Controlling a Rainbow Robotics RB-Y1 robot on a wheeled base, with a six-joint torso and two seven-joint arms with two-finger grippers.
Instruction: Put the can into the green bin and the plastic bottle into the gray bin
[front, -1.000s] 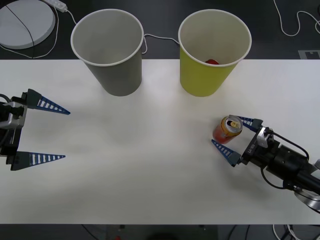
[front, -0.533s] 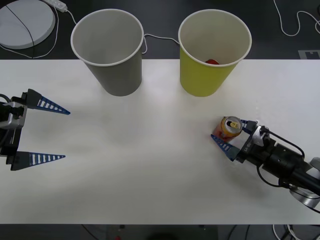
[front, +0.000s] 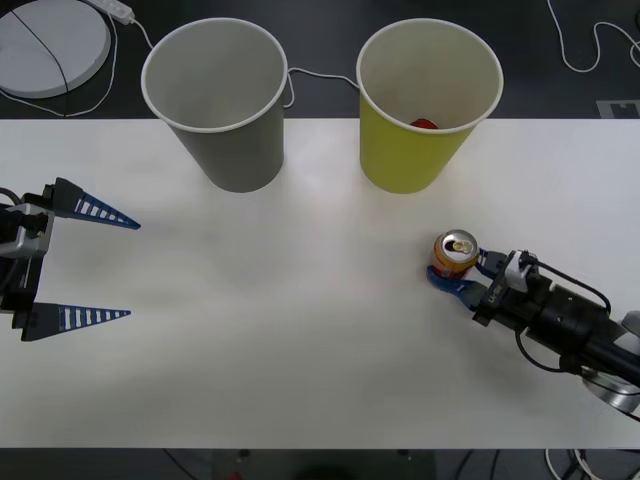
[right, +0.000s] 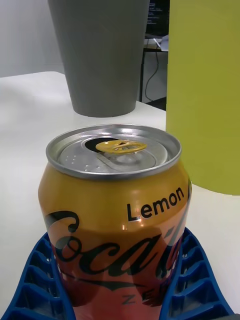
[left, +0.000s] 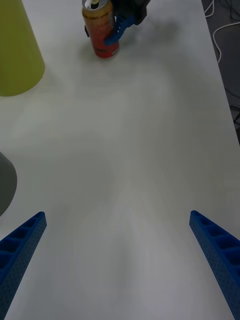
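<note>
Behind can (front: 457, 252), right gripper (front: 466, 278) fingertips prob. hidden.

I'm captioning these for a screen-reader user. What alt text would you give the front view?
The right gripper is shut on an upright orange can on a white table, in front of a yellow-green bin. A gray bin stands to its left, and the left gripper waits open at the table's left edge.

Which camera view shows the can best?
The right wrist view: the can is close, with its lid, pull-tab and label readable, between the right gripper fingers. The front view shows it small from above, standing near the yellow-green bin. The left wrist view shows it far off.
</note>
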